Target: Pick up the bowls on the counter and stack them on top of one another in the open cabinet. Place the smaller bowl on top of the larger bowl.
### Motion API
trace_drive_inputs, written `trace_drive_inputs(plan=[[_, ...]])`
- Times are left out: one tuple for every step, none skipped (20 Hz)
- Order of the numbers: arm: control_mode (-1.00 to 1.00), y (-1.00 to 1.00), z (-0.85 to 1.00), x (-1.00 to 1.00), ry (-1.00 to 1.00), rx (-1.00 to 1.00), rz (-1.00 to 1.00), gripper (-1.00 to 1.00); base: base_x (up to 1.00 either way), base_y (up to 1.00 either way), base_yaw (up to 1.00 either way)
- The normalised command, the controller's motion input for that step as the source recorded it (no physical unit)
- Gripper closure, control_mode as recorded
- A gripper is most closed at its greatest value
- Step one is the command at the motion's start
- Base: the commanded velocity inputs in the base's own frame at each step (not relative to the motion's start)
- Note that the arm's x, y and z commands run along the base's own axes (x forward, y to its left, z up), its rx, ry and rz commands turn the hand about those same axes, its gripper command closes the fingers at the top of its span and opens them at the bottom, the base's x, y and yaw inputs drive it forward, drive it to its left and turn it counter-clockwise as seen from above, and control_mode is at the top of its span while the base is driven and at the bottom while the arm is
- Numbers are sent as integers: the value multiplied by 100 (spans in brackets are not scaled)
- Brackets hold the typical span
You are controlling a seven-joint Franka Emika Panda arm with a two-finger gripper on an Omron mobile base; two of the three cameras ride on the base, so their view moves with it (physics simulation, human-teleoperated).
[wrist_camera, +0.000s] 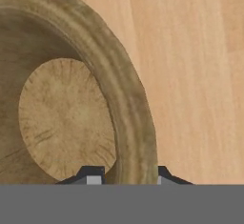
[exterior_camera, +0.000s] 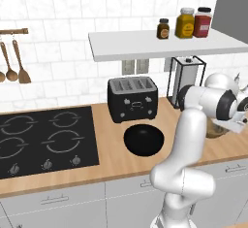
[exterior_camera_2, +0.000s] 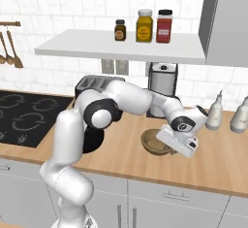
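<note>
The tan wood-coloured smaller bowl (exterior_camera_2: pixel 154 142) sits upright on the light-wood counter (exterior_camera_2: pixel 218 159), right of the glossy black larger bowl (exterior_camera: pixel 143 139), which rests in front of the toaster. My gripper (exterior_camera_2: pixel 169 149) is down at the tan bowl's right rim. In the hand view the tan bowl (wrist_camera: pixel 66 118) looms close, and the gripper (wrist_camera: pixel 127 174) stands open with one fingertip inside the rim and one outside. In the left base view my arm covers most of the tan bowl (exterior_camera: pixel 215 130). The open cabinet, a white shelf slab (exterior_camera: pixel 145 45), hangs above.
A black toaster (exterior_camera: pixel 132 98) stands behind the black bowl, and a metal canister (exterior_camera_2: pixel 162 89) is at the wall. Three jars (exterior_camera_2: pixel 144 25) occupy the shelf's right part. Two pale bottles (exterior_camera_2: pixel 215 110) stand to the right. The black hob (exterior_camera: pixel 43 139) lies to the left.
</note>
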Motion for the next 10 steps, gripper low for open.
trace_drive_inputs(plan=[[-100, 58, 16, -10, 0, 0, 0, 100, 0, 0, 0], [-100, 50, 31, -18, 0, 0, 0, 100, 0, 0, 0], [-100, 38, 46, -19, -4, 0, 0, 100, 0, 0, 0], [-100, 26, 67, -41, -13, 0, 0, 100, 0, 0, 0], [-100, 29, 71, -41, -13, 0, 0, 100, 0, 0, 0], [-100, 25, 84, -55, -15, 0, 0, 100, 0, 0, 0], [-100, 44, 79, -56, -13, 0, 0, 100, 0, 0, 0], [-100, 51, 79, -56, -13, 0, 0, 100, 0, 0, 0], [-100, 71, 71, -58, -13, 0, 0, 100, 0, 0, 0], [-100, 81, 66, -55, -11, 0, 0, 100, 0, 0, 0]])
